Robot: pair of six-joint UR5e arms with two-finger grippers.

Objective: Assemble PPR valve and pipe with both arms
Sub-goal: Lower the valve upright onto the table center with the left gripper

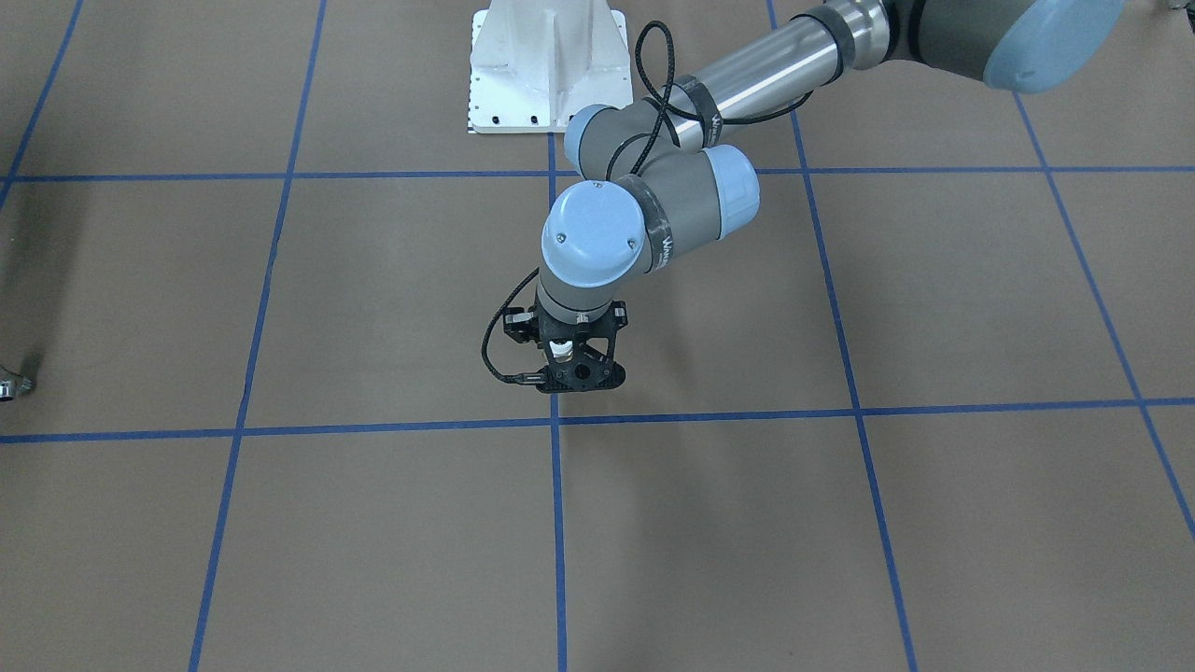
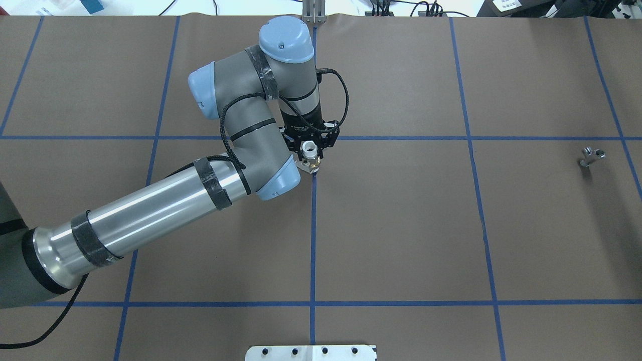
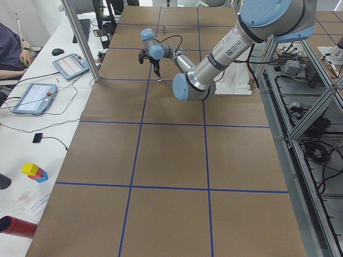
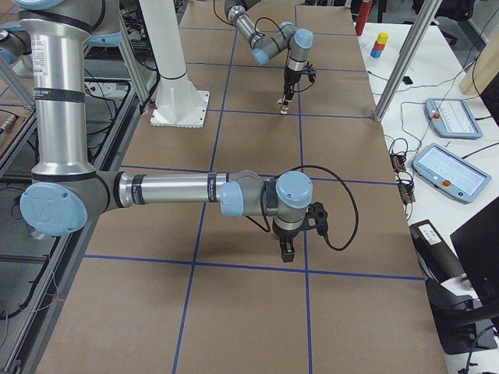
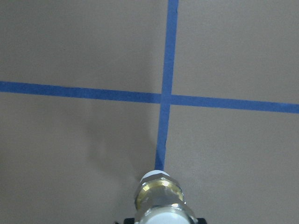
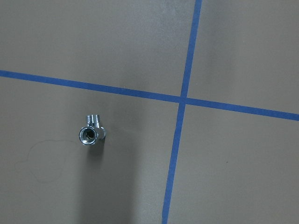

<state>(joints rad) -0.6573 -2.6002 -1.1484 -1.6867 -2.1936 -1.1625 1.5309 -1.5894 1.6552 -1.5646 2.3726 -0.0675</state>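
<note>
My left gripper (image 1: pixel 571 369) is shut on the PPR valve (image 2: pixel 311 159), which has a brass middle and white ring ends. It holds the valve upright, low over a blue tape line near the table's middle; I cannot tell whether it touches. The valve also shows in the left wrist view (image 5: pixel 160 199). The pipe (image 2: pixel 592 156), a small shiny silver fitting, lies alone far off on the table's right side. It shows in the right wrist view (image 6: pixel 91 135) from above. My right gripper (image 4: pixel 287 251) shows only in the exterior right view, so I cannot tell whether it is open or shut.
The white bolted pedestal (image 1: pixel 549 65) stands at the robot's side of the table. Blue tape lines (image 2: pixel 313 240) divide the brown table cover. A metal post (image 4: pixel 398 70) and tablets (image 4: pixel 448 171) stand off the far edge.
</note>
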